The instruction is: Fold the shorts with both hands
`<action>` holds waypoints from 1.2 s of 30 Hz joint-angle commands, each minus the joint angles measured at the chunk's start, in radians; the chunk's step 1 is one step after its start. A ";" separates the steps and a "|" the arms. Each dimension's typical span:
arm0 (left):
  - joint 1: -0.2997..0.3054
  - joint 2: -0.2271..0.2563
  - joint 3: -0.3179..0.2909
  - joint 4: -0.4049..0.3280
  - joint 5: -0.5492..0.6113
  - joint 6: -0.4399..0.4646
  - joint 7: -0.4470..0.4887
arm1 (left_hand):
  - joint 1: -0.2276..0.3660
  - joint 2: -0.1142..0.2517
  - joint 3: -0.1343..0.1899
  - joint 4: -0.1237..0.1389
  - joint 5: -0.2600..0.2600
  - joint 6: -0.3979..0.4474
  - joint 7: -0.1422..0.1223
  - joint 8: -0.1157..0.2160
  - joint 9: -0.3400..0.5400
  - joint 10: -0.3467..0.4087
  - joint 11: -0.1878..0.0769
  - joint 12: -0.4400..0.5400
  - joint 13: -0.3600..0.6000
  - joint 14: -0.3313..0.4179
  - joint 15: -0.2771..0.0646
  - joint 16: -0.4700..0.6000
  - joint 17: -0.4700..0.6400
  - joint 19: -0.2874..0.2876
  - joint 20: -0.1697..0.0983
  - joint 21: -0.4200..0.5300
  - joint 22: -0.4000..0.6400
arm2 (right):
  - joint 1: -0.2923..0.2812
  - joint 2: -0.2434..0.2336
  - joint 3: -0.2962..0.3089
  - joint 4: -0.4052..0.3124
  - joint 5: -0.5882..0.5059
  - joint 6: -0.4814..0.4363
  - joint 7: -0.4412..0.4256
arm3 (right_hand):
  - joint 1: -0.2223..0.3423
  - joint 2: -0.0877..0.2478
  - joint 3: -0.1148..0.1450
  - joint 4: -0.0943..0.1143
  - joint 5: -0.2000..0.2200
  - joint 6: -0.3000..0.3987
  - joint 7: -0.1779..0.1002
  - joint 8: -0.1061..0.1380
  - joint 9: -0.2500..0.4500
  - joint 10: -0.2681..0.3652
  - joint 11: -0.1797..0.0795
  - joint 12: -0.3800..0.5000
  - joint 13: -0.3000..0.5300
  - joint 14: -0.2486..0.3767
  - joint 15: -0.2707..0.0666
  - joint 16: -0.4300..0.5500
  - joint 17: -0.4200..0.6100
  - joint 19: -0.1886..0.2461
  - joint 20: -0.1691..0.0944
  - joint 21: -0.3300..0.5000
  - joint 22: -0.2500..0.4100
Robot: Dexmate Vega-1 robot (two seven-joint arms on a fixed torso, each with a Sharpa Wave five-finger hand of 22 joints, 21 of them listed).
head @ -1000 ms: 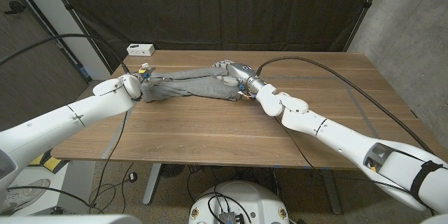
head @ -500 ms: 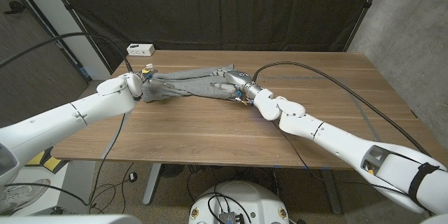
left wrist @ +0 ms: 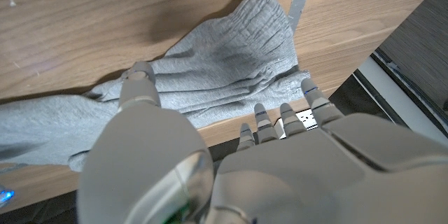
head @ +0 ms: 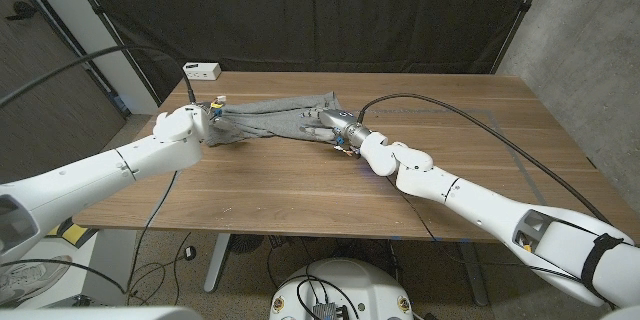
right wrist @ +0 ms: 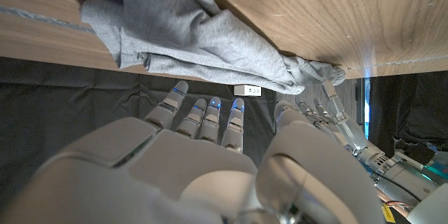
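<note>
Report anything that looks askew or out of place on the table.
The grey shorts lie bunched and wrinkled in a long strip near the table's far edge, not spread flat. The left hand and right hand are at opposite ends.

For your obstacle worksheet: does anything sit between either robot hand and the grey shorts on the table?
Nothing visible does. The left hand is already at one end of the shorts, its thumb on the cloth, and the right hand is at the other end. The white box stands apart near the table's far edge.
</note>
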 commanded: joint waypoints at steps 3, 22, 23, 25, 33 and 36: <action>-0.061 -0.045 0.101 0.059 0.193 0.015 -0.144 | 0.040 0.005 -0.003 -0.003 0.016 0.017 -0.003 0.007 0.003 0.000 -0.013 0.006 0.000 0.008 0.002 0.001 0.003 0.012 0.003 -0.001 0.001 | 0.018 0.015 -0.023 0.035 -0.001 -0.062 0.046 | -0.011 -0.001 0.001 0.001 0.005 0.002 0.009 0.007 0.000 -0.007 0.003 0.005 0.003 -0.001 -0.051 0.005 -0.002 -0.003 -0.003 -0.001 0.000; -0.049 -0.132 0.109 0.167 0.356 -0.022 -0.183 | 0.223 0.100 0.028 0.013 -0.016 0.129 -0.070 0.019 0.002 0.116 -0.067 0.032 -0.003 0.090 -0.081 0.012 0.000 0.058 -0.051 -0.005 0.003 | 0.050 0.034 -0.048 0.106 0.036 -0.067 0.073 | -0.021 0.004 0.001 0.002 0.005 0.006 0.010 0.012 0.000 -0.012 0.006 0.008 0.003 -0.004 -0.047 0.010 -0.009 -0.008 -0.003 0.000 0.000; -0.046 -0.137 0.106 0.174 0.358 -0.026 -0.178 | 0.233 0.106 0.031 0.013 -0.022 0.136 -0.069 0.019 0.002 0.123 -0.065 0.033 -0.004 0.103 -0.080 0.014 0.000 0.064 -0.048 -0.003 0.003 | 0.054 0.033 -0.049 0.112 0.042 -0.059 0.078 | -0.022 0.004 0.000 0.003 0.005 0.006 0.011 0.012 0.000 -0.013 0.006 0.008 0.003 -0.004 -0.047 0.010 -0.009 -0.009 -0.004 0.000 0.000; -0.044 -0.149 0.105 0.189 0.367 -0.032 -0.175 | 0.253 0.120 0.037 0.012 -0.035 0.157 -0.072 0.022 0.002 0.140 -0.066 0.036 -0.004 0.115 -0.088 0.013 0.000 0.073 -0.053 -0.002 0.004 | 0.056 0.034 -0.052 0.114 0.040 -0.064 0.077 | -0.023 0.004 0.000 0.003 0.005 0.008 0.012 0.013 0.000 -0.012 0.006 0.009 0.003 -0.003 -0.046 0.011 -0.010 -0.009 -0.004 0.001 0.000; -0.046 -0.193 0.105 0.242 0.395 -0.054 -0.161 | 0.411 0.211 0.101 -0.004 -0.147 0.215 -0.067 0.016 0.002 0.241 -0.073 0.045 -0.006 0.194 -0.126 0.012 -0.003 0.108 -0.058 0.003 0.006 | 0.070 0.036 -0.057 0.148 0.061 -0.050 0.091 | -0.029 0.006 -0.001 0.005 0.004 0.017 0.017 0.017 0.000 -0.006 0.009 0.013 0.003 -0.001 -0.045 0.014 -0.013 -0.010 -0.003 0.002 0.000; -0.046 -0.203 0.106 0.255 0.407 -0.059 -0.154 | 0.476 0.245 0.130 -0.010 -0.167 0.228 -0.054 0.012 0.003 0.264 -0.075 0.044 -0.005 0.224 -0.136 0.013 -0.003 0.121 -0.061 0.008 0.009 | 0.076 0.036 -0.060 0.157 0.069 -0.055 0.108 | -0.033 0.006 -0.001 0.007 0.004 0.020 0.018 0.018 0.000 -0.004 0.010 0.014 0.003 0.002 -0.044 0.016 -0.013 -0.010 -0.001 0.002 0.000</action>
